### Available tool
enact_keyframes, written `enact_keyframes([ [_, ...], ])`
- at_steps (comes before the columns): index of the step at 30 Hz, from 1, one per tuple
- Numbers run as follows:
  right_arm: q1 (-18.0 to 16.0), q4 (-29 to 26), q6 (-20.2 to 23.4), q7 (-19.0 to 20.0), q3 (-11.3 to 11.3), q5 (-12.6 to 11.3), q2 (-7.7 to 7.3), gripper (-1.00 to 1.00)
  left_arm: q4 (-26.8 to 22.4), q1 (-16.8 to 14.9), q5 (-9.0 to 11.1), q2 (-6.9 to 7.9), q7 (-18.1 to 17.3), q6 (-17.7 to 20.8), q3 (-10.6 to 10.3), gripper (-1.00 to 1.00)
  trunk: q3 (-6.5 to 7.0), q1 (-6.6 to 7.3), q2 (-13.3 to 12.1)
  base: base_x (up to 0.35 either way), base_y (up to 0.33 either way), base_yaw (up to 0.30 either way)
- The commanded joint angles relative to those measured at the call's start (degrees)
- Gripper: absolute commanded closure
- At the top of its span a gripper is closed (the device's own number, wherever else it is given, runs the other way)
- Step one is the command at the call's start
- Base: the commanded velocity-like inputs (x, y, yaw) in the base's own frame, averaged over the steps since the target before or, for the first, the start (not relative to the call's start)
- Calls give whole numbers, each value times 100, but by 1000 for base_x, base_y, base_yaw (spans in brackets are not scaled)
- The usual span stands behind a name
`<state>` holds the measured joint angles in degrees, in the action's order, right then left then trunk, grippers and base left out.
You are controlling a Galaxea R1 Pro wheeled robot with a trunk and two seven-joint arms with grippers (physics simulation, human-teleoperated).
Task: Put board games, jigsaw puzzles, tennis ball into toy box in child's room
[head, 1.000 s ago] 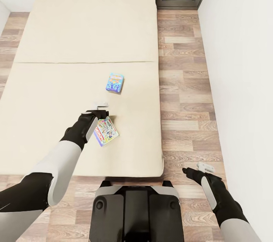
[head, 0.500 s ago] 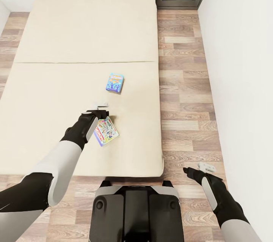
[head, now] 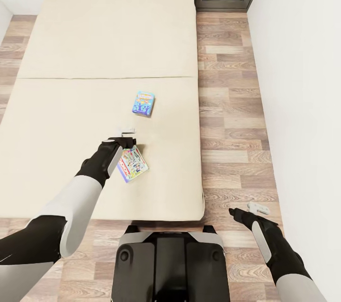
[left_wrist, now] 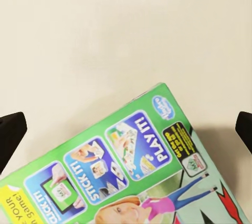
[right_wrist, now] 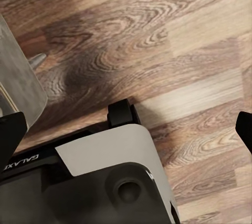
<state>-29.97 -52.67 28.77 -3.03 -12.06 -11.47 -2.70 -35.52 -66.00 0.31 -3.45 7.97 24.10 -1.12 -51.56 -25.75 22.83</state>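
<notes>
Bed takes up most of the head view, its beige mattress bare except for two board games lying flat a little right of the middle. The smaller blue board game sits farther up the mattress, well apart from the arm. The nearer board game, a flat box with a green-edged printed face, lies tilted just beside the left gripper, which hovers at the box's far corner. That placement reads as a pick in preparation: the arm has been brought over the closest toy first, since it is within easy reach from the foot of the bed.

In the left wrist view the same box fills the lower part of the frame, and the two dark fingertips stand at the far edges, spread wide with mattress and part of the box between them. The left gripper is fully spread and holds nothing; whether a finger touches the box cannot be told.

The right gripper hangs low over the wood-plank floor beside the robot's base, apparently parked out of the way. Its wrist view shows fingertips wide apart over the floor, holding nothing.
</notes>
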Motion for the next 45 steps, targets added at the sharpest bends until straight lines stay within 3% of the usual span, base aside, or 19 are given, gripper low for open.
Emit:
enact_keyframes([
  [1, 0, -10, 27, -32, 2, -59, 1, -100, -8, -1, 4, 1, 25, 32, -10, -100, -6, -3, 9, 0, 0, 0],
  [13, 0, -23, 36, -25, 2, -49, 6, -100, -8, -1, 10, -14, 29, 41, 13, -100, -26, -3, 9, 0, 0, 0],
  [38, 0, -24, 48, -23, 2, -49, 6, -100, -46, -4, 13, -29, 29, 34, 16, -100, -246, -3, 9, 0, 0, 0],
  [45, 0, -24, 19, -23, 2, -48, 6, -100, -260, -9, 13, -23, 29, 33, 16, -100, -278, -3, 9, 0, 0, 0],
])
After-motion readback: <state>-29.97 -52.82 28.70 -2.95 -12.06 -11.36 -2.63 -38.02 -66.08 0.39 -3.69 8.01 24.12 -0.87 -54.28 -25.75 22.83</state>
